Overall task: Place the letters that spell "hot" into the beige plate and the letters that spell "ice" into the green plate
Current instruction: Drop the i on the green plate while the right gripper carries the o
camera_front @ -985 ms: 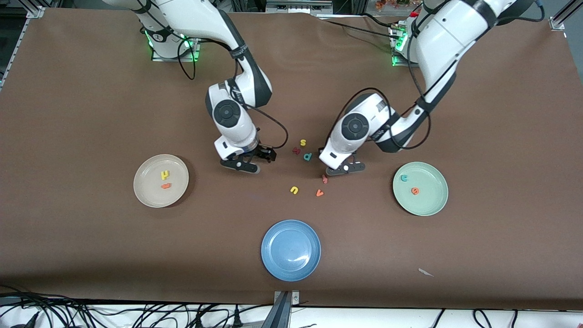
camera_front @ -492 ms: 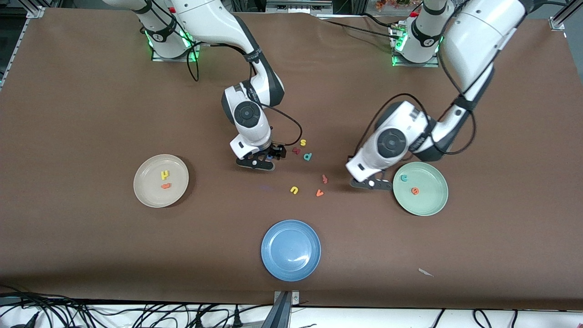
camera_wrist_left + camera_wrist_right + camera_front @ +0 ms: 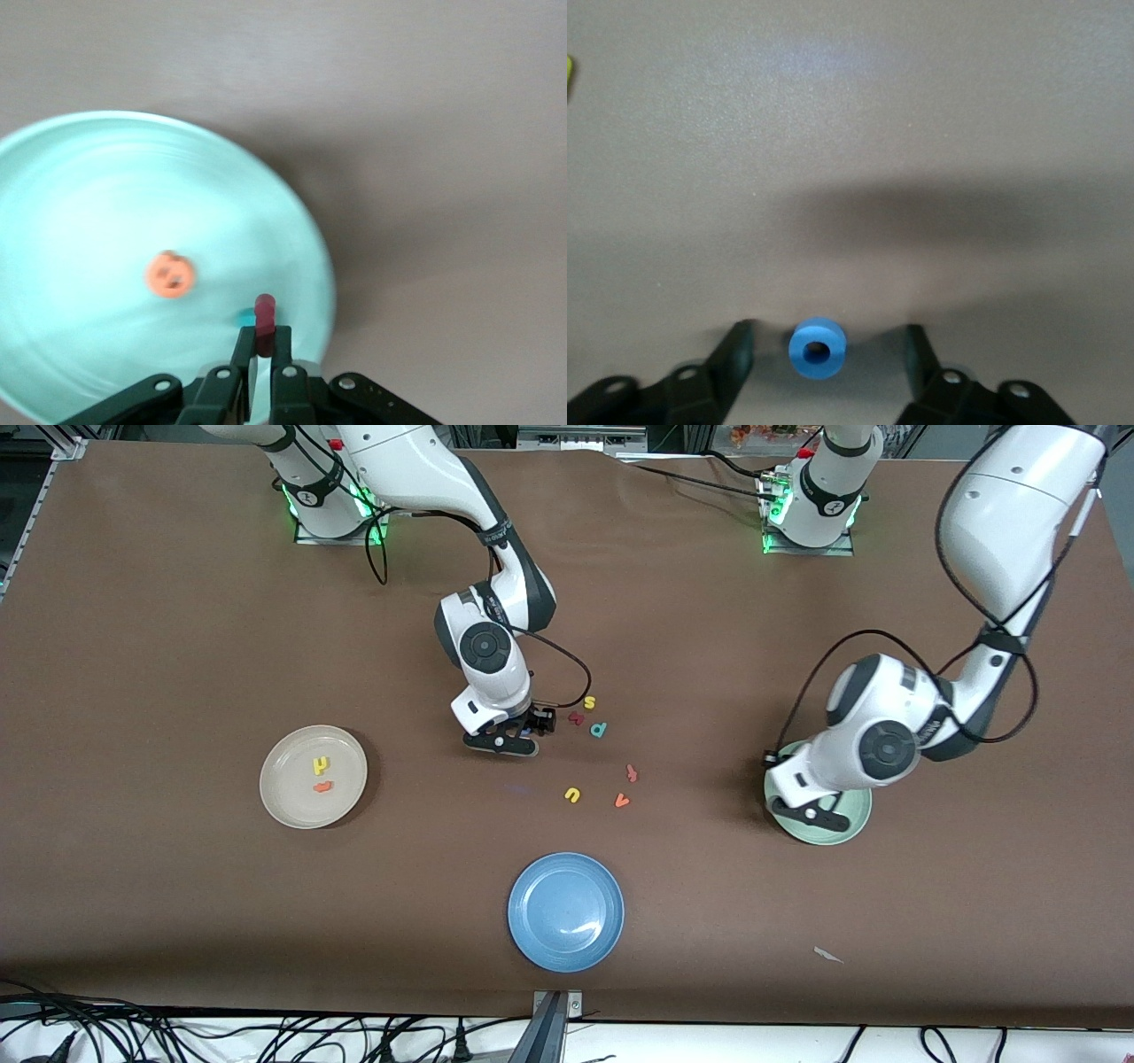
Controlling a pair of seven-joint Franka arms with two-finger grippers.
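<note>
My left gripper [image 3: 264, 341] is shut on the dark red "i" [image 3: 264, 312], which sticks out past the fingertips. It hangs over the green plate [image 3: 89, 195], where the orange "e" [image 3: 169, 274] lies; the teal "c" [image 3: 241, 314] peeks out beside the fingers. In the front view this hand [image 3: 813, 812] covers most of the green plate [image 3: 852, 824]. My right gripper [image 3: 826, 354] stands open around the blue "o" [image 3: 819, 348] on the table, a gap on each side. The beige plate [image 3: 283, 797] holds the yellow "h" [image 3: 320, 763] and orange "t" [image 3: 322, 786].
Loose letters lie mid-table beside my right gripper [image 3: 518, 735]: yellow "s" [image 3: 589, 703], a dark red letter [image 3: 576, 717], teal "p" [image 3: 599, 730], a red cross-shaped letter [image 3: 632, 772], yellow "u" [image 3: 572, 794], orange "v" [image 3: 622, 801]. A blue plate [image 3: 565, 911] sits nearer the front camera.
My left arm swung from the loose letters to over the green plate, carrying the "i". My right gripper moved toward the letters, came around the "o", and its fingers have narrowed.
</note>
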